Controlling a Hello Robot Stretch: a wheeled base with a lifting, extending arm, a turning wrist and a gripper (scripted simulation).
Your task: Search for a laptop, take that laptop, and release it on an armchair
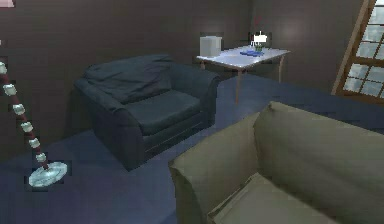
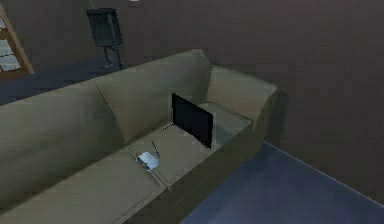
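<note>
Dark walls and a blue floor are enclosing a dim sitting room.

Forward view: a dark blue armchair (image 1: 150, 100) is standing just left of centre, toward 10 o'clock. A white bench (image 1: 243, 60) is standing beyond it at 1 o'clock, carrying a few objects too small to name. A white box (image 1: 209, 46) is standing on the left end of the bench at 12 o'clock. A window (image 1: 366, 50) is showing at 2 o'clock, a floor lamp (image 1: 48, 175) is resting its round base on the floor at 8 o'clock, and an olive sofa (image 1: 290, 165) is lying at 5 o'clock.

Arm side view: the laptop (image 2: 192, 121) is sitting on the olive sofa's seat at centre, its dark screen standing upright, near the armrest at 2 o'clock. A small pale object (image 2: 149, 159) is lying on the seat at 7 o'clock from the laptop, near it but apart. A dark piece of furniture (image 2: 105, 28) is standing by the wall at 11 o'clock.

Whether the jaws are apart, together or clamped on anything cannot be told.
</note>
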